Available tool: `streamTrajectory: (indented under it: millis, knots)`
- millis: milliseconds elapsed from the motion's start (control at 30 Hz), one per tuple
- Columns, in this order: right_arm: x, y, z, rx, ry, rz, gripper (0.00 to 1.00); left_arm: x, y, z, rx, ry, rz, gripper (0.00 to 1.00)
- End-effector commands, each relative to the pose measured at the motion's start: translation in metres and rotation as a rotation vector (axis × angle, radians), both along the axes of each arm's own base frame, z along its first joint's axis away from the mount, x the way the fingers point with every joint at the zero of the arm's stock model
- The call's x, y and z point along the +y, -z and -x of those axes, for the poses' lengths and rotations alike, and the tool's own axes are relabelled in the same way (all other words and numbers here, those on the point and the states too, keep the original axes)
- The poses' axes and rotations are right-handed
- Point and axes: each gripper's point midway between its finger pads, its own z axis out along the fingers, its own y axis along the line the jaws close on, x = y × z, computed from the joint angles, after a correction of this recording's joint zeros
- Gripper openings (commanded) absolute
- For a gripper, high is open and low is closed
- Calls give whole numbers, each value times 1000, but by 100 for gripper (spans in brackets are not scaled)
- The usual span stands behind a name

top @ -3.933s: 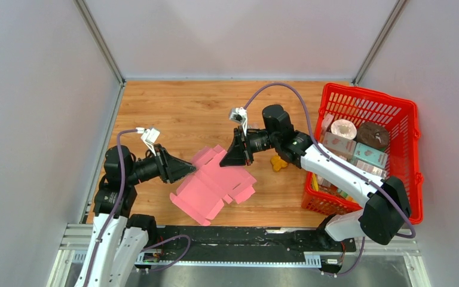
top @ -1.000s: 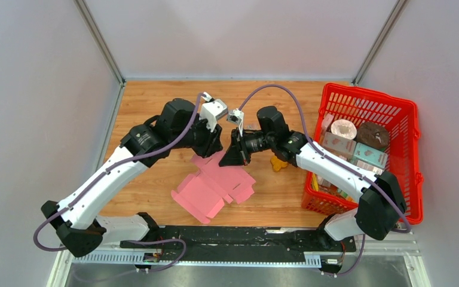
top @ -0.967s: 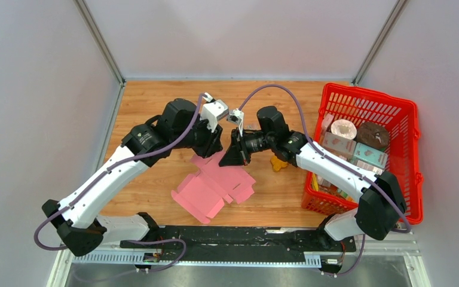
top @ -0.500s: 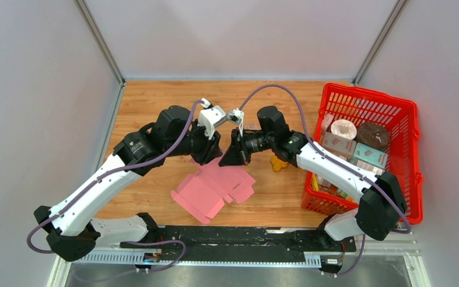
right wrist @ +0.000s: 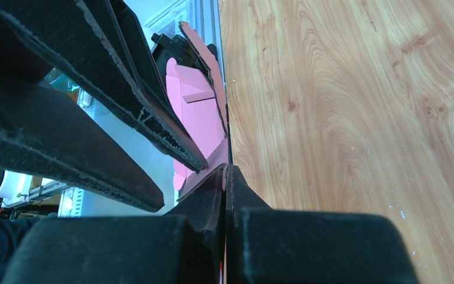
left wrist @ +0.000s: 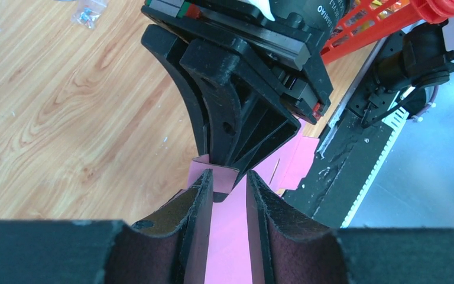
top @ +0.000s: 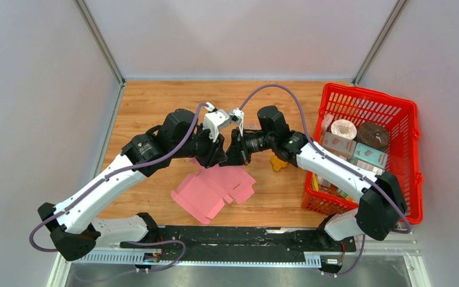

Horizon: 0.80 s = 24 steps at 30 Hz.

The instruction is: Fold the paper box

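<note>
Left arm (top: 95, 194) and right arm (top: 334, 170) have white shells, black joints, purple cables (top: 273, 86) and black pincer fingers (left wrist: 177, 231).

Left end effector (left wrist: 227, 180), slightly parted, faces the right end effector (right wrist: 225, 171) (seemingly clamped).

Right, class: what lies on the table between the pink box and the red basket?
Between box and basket: a small yellow object, partly under the right arm; top view.

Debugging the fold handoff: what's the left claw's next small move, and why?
Probably close the left claw on the paper box flap. Its fingers straddle that raised pink edge, jaws apart, right beside the right claw, which is shut on the same edge.
</note>
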Motion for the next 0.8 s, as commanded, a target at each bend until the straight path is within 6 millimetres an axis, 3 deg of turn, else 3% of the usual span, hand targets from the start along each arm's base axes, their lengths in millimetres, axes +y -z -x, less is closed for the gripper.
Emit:
streamTrajectory:
  millis: [0, 267, 367, 467, 567, 667, 767]
  knots:
    - [4, -26, 4, -49, -33, -77, 0, -17, -10, 3, 4, 36, 90, 35]
    - [4, -35, 14, -57, -72, -121, 0, -27, 16, -2, 55, 38, 73, 38]
    - [3, -33, 14, -59, -73, -112, 0, -22, 7, -1, 31, 23, 85, 38]
    - [2, -29, 13, -61, -75, -96, 0, -3, -22, 1, -41, -22, 105, 41]
    - [2, -30, 17, -60, -101, -97, 0, 30, -55, 9, -133, -97, 133, 49]
    - [0, -32, 23, -61, -131, -112, 0, 71, -64, 6, -195, -253, 128, 53]
    - [0, -32, 23, -64, -135, -108, 0, 99, -52, 8, -201, -357, 124, 56]
